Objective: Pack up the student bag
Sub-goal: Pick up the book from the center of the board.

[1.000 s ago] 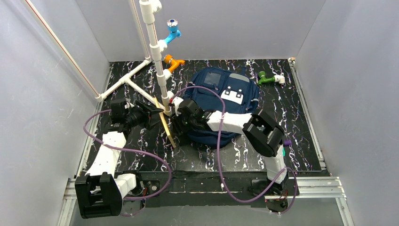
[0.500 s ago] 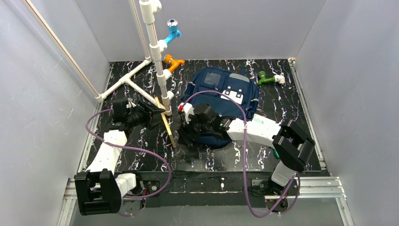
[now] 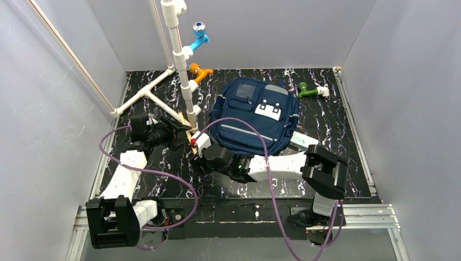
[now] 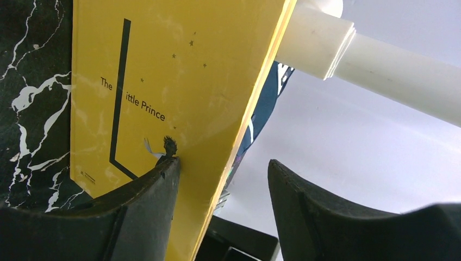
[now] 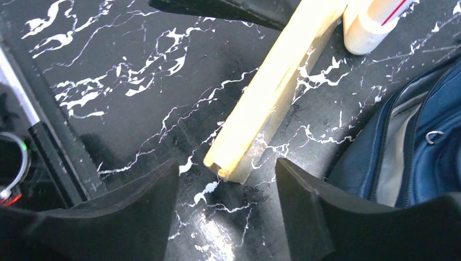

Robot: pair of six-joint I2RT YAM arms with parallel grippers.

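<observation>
From above, the student bag [image 3: 255, 117] lies flat at the middle back of the worktop [image 3: 337, 136]. A yellow book [image 3: 188, 132] stands on edge outside it, beside the white pipe stand [image 3: 182, 60] and between the left pincer [image 3: 182, 130] and right pincer [image 3: 197, 145], so packing looks barely begun. The left wrist view shows "The Little Prince": the left pincer's jaws are apart and straddle the book's edge, one finger touching the cover and the other clear of it. In the right wrist view, the right pincer gapes wide and empty over the book's lower corner, with the bag's unzipped grey lining just beside.
</observation>
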